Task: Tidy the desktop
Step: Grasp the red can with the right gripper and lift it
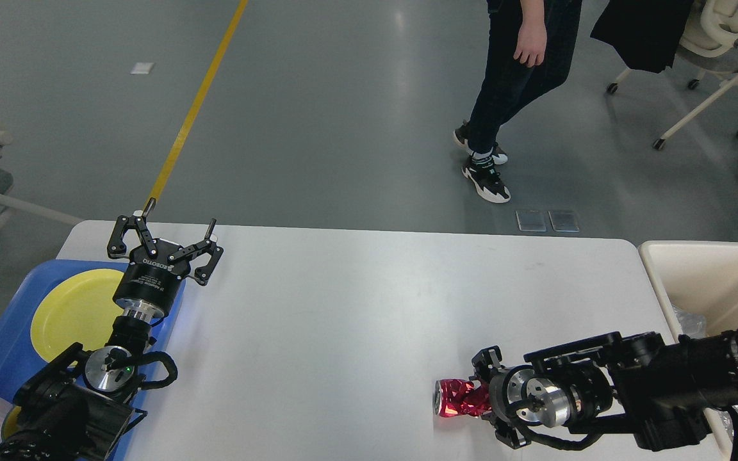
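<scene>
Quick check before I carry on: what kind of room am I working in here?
Probably an open lab or office test floor, not a home. The grey floor carries a yellow tape line, wheeled office chairs stand about, and a person walks past the white desktop.

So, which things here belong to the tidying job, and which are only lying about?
Job:
desktop
crushed red can in right gripper
cream bin
blue tray, yellow plate
left gripper, open

Not job:
chairs
person
</scene>
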Available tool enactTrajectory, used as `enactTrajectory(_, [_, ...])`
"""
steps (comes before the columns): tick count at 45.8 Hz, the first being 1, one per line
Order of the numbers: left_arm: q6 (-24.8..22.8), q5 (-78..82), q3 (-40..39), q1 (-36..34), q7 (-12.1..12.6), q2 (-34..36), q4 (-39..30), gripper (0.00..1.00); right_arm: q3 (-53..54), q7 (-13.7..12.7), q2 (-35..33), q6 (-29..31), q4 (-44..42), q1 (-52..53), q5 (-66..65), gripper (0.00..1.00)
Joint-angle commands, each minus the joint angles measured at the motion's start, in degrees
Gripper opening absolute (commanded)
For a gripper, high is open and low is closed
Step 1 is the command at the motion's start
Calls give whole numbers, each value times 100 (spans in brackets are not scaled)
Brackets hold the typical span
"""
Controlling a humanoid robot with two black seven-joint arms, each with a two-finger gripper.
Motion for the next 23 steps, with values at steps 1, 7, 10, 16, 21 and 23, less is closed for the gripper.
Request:
enactTrajectory(1, [-2,-6,0,0,0,0,0,100,129,0,7,-56,81,30,6,0])
enactTrajectory(7, [-2,3,0,0,0,0,0,100,138,0,-46,-74,117,56,6,0])
enactTrajectory(10, [-2,3,0,0,0,0,0,100,138,0,-116,-74,152,118,6,0])
enactTrajectory(16, [-2,3,0,0,0,0,0,100,103,17,-388,-12,222,425,-64,0])
enactTrajectory(21, [-2,-6,0,0,0,0,0,100,-107,9,-976,233,494,1092,-546,0])
enactTrajectory(23, [-2,-6,0,0,0,0,0,100,-422,-9,-1258,610,600,1565,-958,0])
